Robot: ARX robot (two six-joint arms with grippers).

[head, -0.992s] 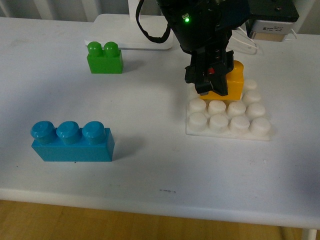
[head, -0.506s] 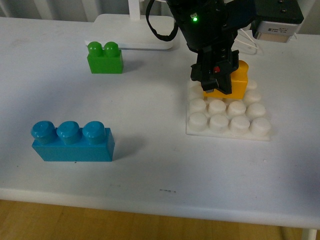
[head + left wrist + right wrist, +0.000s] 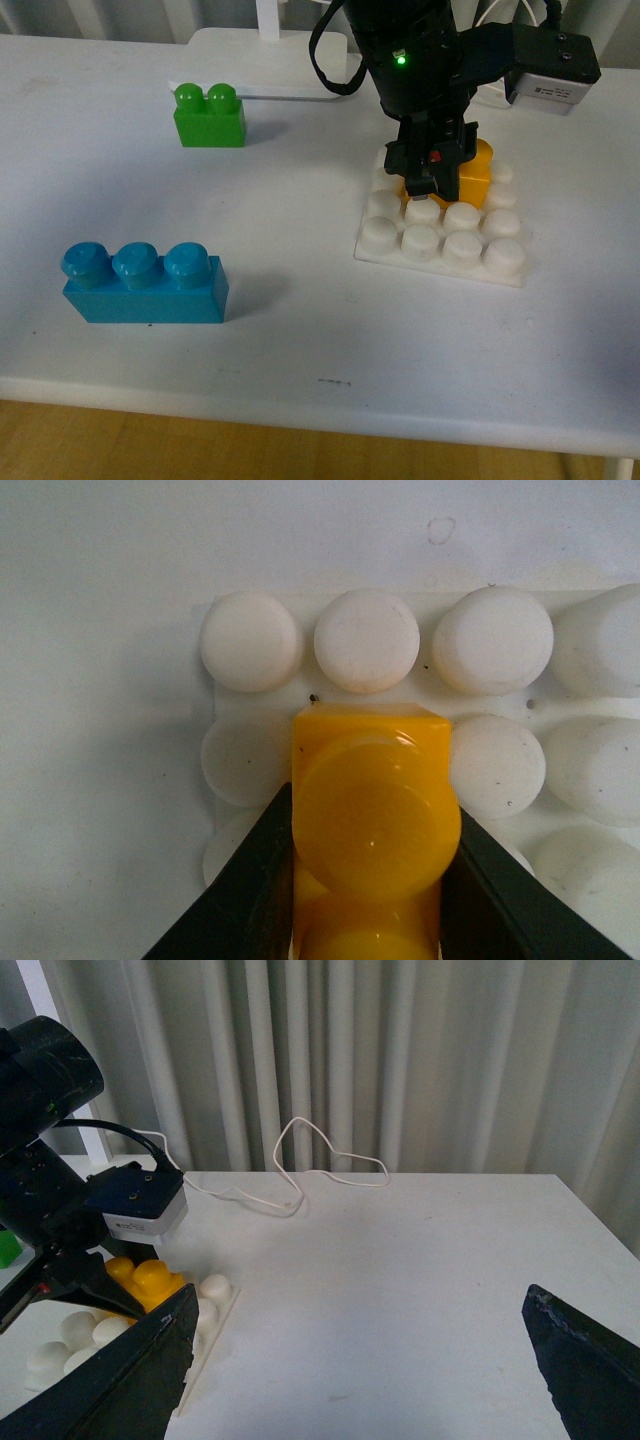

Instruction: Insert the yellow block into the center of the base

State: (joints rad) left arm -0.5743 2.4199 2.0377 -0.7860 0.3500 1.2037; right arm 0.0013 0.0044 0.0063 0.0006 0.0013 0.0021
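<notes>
My left gripper [image 3: 432,185] is shut on the yellow block [image 3: 470,172], which sits low over the middle studs of the white base [image 3: 385,245]. In the left wrist view the black fingers [image 3: 250,880] clamp both sides of the yellow block [image 3: 372,815], with the base [image 3: 258,640] and its white studs around it. The base lies slightly turned on the table. My right gripper [image 3: 360,1360] is open and empty above the table to the right; in its view the yellow block [image 3: 150,1278] and the base [image 3: 215,1288] show at the left.
A green two-stud brick [image 3: 209,115] stands at the back left. A blue three-stud brick [image 3: 142,282] stands at the front left. A white lamp foot [image 3: 270,60] and a white cable [image 3: 320,1165] lie at the back.
My left gripper has moved down a little with the yellow block. The base has shifted left and turned a little.
</notes>
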